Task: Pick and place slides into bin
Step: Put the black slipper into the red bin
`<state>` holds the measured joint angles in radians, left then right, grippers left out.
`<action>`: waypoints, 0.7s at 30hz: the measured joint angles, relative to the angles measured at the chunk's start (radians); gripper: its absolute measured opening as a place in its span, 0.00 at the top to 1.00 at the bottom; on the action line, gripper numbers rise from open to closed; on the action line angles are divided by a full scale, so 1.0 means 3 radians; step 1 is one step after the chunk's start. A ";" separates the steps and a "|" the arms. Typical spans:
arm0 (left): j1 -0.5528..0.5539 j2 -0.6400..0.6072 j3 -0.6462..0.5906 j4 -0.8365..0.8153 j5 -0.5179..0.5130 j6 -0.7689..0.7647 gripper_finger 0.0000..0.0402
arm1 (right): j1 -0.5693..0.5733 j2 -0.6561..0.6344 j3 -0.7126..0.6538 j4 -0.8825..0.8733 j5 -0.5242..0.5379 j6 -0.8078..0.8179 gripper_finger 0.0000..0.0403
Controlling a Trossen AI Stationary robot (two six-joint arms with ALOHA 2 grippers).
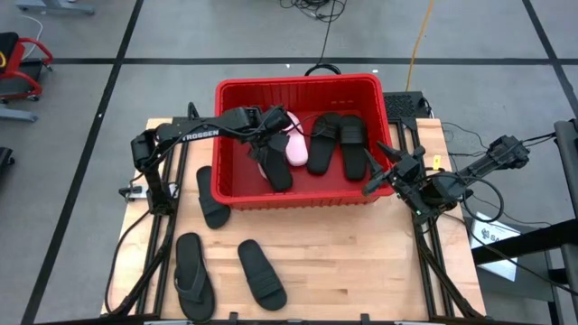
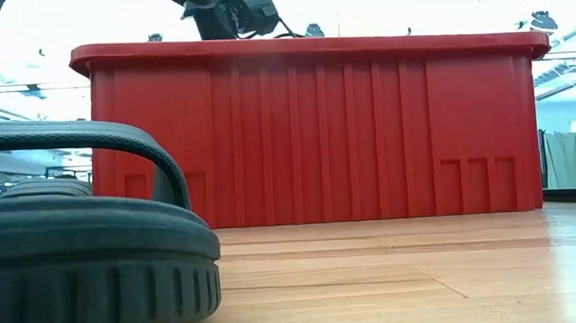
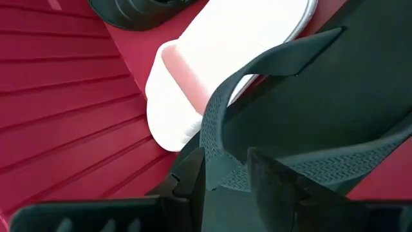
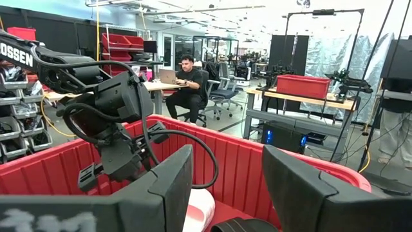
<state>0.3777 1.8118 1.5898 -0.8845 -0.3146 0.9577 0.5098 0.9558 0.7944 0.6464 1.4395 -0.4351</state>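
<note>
The red bin stands at the table's far middle. In it lie a pale pink-white slide, two black slides and a black flip-flop. My left gripper reaches down into the bin's left half. Its fingers stand apart, with the flip-flop's thong strap between them. My right gripper waits open and level, its fingertips over the bin's right wall, nothing between its fingers. Two more black slides and another black flip-flop lie on the table in front of the bin. My left gripper slants down from the table's left, a finger on each side of the flip-flop's strap, near where its arms meet. The fingers stand wider than the strap, and I cannot tell whether either touches it. The flip-flop's sole lies in the bin beside the pink-white slide.
On the table lie a black slide by the bin's near left corner, a black flip-flop and another black slide near the front edge. One sandal fills the low view's left. Bare wood lies at the front right.
</note>
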 joint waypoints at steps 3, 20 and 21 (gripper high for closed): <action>-0.0012 -0.0003 0.0000 0.0000 -0.0021 -0.0004 0.73 | 0.0000 0.0000 0.0000 0.0000 0.0000 -0.0011 0.56; -0.0119 -0.0045 0.0003 -0.0017 -0.0003 -0.0913 0.73 | 0.0000 -0.0001 0.0000 0.0001 0.0006 -0.0103 0.56; -0.0124 -0.0056 0.0003 -0.0030 -0.0002 -0.0965 0.73 | 0.0000 -0.0002 0.0000 0.0001 0.0006 -0.0105 0.56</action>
<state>0.3407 1.7950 1.5906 -0.8934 -0.3153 0.6681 0.5098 0.9552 0.7944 0.6468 1.4414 -0.4666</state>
